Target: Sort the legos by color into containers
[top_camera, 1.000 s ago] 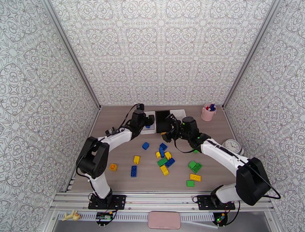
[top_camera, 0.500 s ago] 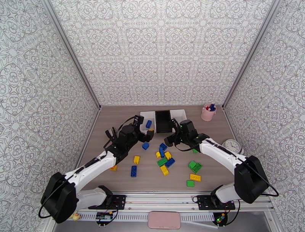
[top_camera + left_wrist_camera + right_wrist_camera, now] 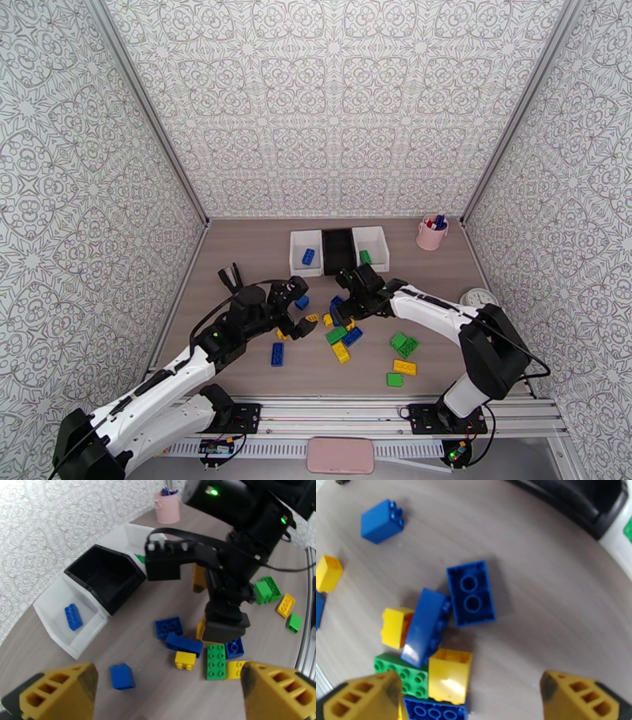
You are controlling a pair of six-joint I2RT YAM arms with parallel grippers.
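Top view first: three bins sit in a row at the far side of the counter (image 3: 237,260). The left white bin (image 3: 300,266) has one blue brick (image 3: 308,256) in it, the black bin (image 3: 338,246) looks empty, and the right white bin (image 3: 378,243) holds one green brick (image 3: 365,256). Most of the legos (image 3: 341,331) are loose on the counter, so I'd say the sorting has barely started. The left end effector (image 3: 299,306) hangs over a lone blue brick (image 3: 302,301), and the right end effector (image 3: 344,305) is at the far edge of the main pile.

Left wrist cam: its fingers (image 3: 59,693) are spread wide with nothing in them, and that lone blue brick (image 3: 122,676) sits on the counter just ahead, roughly between them.

Right wrist cam: fingers (image 3: 363,697) wide apart too, empty, above a tight cluster. There's an upside-down blue brick (image 3: 471,593), a tilted blue one (image 3: 424,628) that looks propped on its neighbours, and a yellow brick (image 3: 448,675) touching it.

My read is that both arms are on the pick step. The left just needs to drop straight down and pinch. The right has the harder job: it has to pick a single brick out of a crowd without dragging the neighbours along. The upside-down blue looks easiest.
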